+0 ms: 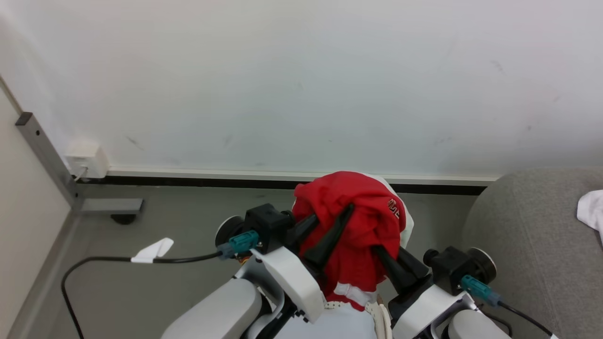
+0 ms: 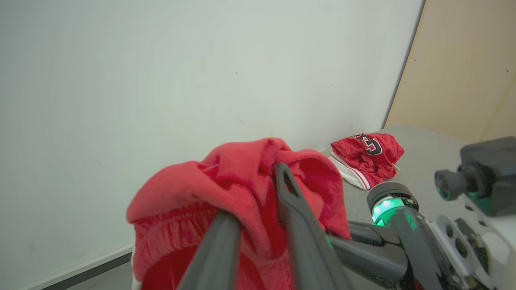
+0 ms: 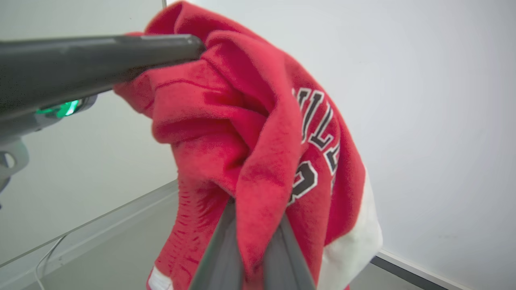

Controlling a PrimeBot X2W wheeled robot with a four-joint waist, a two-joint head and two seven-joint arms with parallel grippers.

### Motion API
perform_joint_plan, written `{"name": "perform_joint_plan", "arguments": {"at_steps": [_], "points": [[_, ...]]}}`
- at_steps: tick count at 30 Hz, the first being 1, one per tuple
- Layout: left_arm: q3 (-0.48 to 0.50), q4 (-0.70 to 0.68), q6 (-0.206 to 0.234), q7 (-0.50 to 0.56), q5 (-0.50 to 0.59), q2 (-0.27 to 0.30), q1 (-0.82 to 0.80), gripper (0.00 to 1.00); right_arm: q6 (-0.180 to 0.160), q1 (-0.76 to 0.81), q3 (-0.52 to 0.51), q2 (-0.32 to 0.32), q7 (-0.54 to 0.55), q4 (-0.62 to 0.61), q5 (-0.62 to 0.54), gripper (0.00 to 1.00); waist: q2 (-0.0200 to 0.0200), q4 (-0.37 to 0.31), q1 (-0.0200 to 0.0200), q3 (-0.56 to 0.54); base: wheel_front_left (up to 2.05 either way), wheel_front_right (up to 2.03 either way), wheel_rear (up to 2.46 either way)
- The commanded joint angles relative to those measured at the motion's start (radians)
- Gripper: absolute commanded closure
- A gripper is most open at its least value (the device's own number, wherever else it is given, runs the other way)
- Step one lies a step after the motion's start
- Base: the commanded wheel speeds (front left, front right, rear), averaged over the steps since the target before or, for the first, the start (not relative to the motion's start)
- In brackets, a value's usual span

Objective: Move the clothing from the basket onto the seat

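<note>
1. Left gripper (image 1: pixel 333 212) is opening, letting go of the clothing (image 1: pixel 358 207). In the left wrist view, red fabric is bunched between its fingers (image 2: pixel 298 217).
2. Right gripper (image 1: pixel 388 256) is closed on the same garment from the other side. In the right wrist view its fingers (image 3: pixel 282 257) sit near together with a fold pinched between them.
3. The garment hangs in the air between the two grippers, in front of the white wall (image 1: pixel 301 84) and above the grey floor (image 1: pixel 179 292), touching neither.
4. Black-and-white lettering shows on its right flank, with white trim low down.
5. The seat (image 1: pixel 532 245) is off to the robot's right, apart from the held garment. A white bit of cloth (image 1: pixel 591 207) lies on it.
6. A second red garment (image 2: pixel 367 157) lies crumpled on a grey surface close to the wall. That surface is the seat.
</note>
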Motion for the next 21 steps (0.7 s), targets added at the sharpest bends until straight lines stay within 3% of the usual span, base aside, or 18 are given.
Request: {"name": "perform_joint_plan", "arguments": {"at_steps": [1,9,21], "points": [[0.0,0.003,0.004,-0.007,-0.004,0.008,0.017,0.0,-0.002,0.015,-0.009,-0.007,0.0,-0.009,0.001,1.0,-0.0001,-0.018,0.0,0.004,0.0,0.0,0.0],[-0.018,0.005,0.003,-0.013,-0.001,0.021,0.049,0.0,-0.002,0.03,-0.093,-0.044,0.0,-0.062,-0.016,1.0,-0.0001,-0.124,0.0,0.018,0.0,0.0,0.0],[-0.045,0.007,-0.004,-0.045,0.018,0.02,0.072,0.0,-0.002,0.066,-0.234,-0.07,0.0,-0.108,-0.042,1.0,-0.0001,-0.336,0.0,0.039,0.0,0.0,0.0]]}}
